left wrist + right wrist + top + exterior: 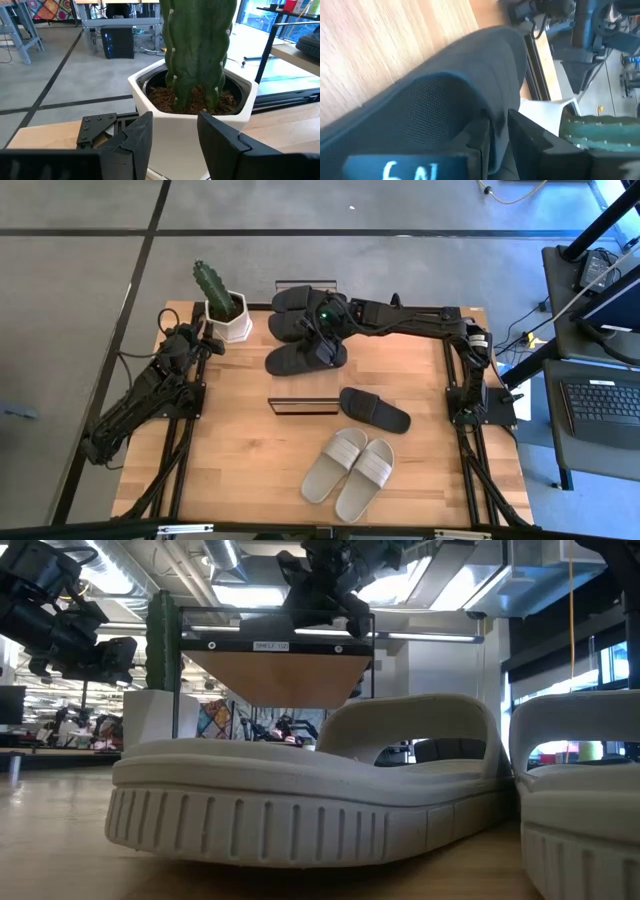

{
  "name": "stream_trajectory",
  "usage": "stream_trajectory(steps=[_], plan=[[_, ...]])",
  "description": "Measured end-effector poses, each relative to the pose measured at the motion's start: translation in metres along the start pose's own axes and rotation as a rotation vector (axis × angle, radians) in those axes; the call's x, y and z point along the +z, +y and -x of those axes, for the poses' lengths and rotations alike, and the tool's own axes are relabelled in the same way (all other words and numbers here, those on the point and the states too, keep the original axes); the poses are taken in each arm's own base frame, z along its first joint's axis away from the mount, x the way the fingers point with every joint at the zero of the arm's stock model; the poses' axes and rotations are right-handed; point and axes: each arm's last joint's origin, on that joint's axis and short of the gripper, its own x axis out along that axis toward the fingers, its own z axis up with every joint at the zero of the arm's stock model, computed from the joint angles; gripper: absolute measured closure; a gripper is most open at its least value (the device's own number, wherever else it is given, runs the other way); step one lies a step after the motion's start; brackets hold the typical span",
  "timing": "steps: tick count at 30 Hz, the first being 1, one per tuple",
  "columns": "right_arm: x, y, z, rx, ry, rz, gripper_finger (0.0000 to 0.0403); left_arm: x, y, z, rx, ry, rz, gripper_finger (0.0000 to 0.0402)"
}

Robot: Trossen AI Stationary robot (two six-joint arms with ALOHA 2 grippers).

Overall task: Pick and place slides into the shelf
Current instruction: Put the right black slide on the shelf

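Shelf [270, 645] label unreadable; white "6" plus cut-off mark in right wrist view. Right claw [322, 340] pinches black slide [305, 358] by strap, at worktop [240, 460] rear near 2 black slides [292, 312]. Left claw [175, 132] spread, facing white pot [200, 120] holding cactus [197, 45]. Beige pair [350, 470] in front.

In the right wrist view, large pale characters show on the dark body of the right gripper [495, 137], cut off by the picture's edge; they look like "6N", seen at an angle, and cannot be read with certainty. In the low view, a small white label [268, 645] sits on the dark frame of the shelf [270, 675], its print too small to read. No other text is legible.
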Motion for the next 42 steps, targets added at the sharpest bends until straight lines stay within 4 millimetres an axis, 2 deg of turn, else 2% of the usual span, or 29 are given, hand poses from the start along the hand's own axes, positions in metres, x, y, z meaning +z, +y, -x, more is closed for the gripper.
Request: stream_trajectory(steps=[16,26,42], plan=[[-0.001,-0.003,0.000,-0.025,-0.015,-0.044,0.0334,0.000,0.000,0.000,0.000,0.000,0.000,0.0254],[-0.008,0.002,-0.016,0.007,-0.012,-0.054,0.0333,0.000,0.000,0.000,-0.001,-0.001,0.000,0.0254],[-0.011,0.003,-0.017,0.015,-0.002,-0.034,0.0333,0.000,0.000,0.000,0.000,-0.003,0.000,0.0254]])
